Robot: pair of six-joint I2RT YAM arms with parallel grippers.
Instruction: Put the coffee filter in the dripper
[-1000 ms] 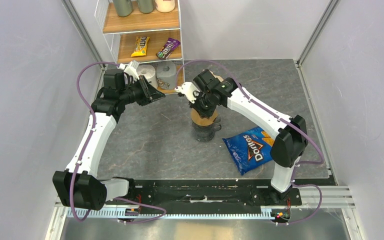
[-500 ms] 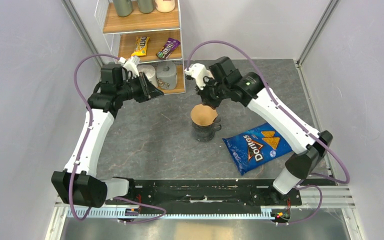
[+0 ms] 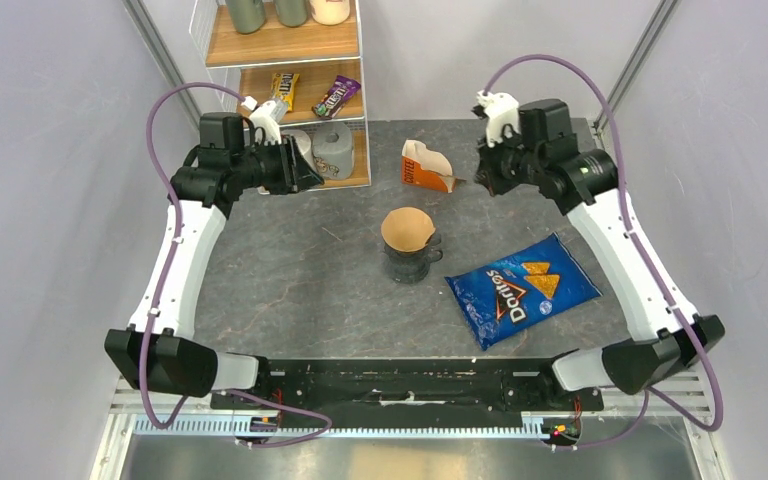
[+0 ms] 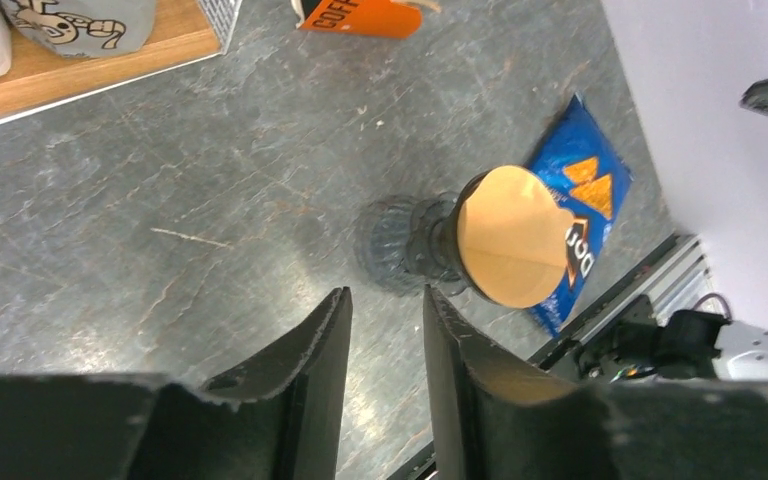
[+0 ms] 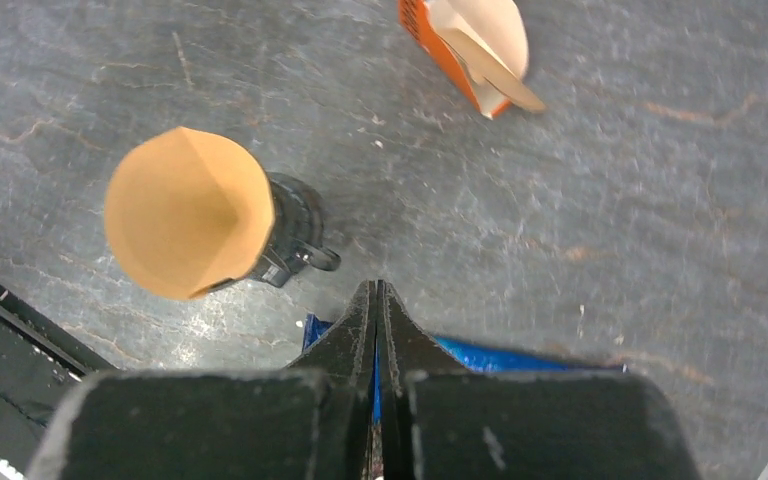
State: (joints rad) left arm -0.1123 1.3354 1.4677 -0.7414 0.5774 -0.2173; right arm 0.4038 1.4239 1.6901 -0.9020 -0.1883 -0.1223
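Now seeing the coffee filter [image 3: 406, 228] seated open in the dripper [image 5: 285, 240], mid-tabletop. Judging placement done. Holding left fingers [image 4: 315, 350] slightly parted, empty, near the far-left corner; pressing right fingers [image 5: 355, 340] together on nothing, far-right. Needing, probably, only a seating check.

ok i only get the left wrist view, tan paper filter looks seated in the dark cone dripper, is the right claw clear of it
observer: yes, the right claw hangs over the far right of the grey stone table, well apart from the tan paper coffee filter in the dark translucent plastic dripper
operator: holding anything
observer: no, it's pressed shut, nothing in it
operator: and that orange packet
observer: the orange cardboard packet lies open, paper filters poking out
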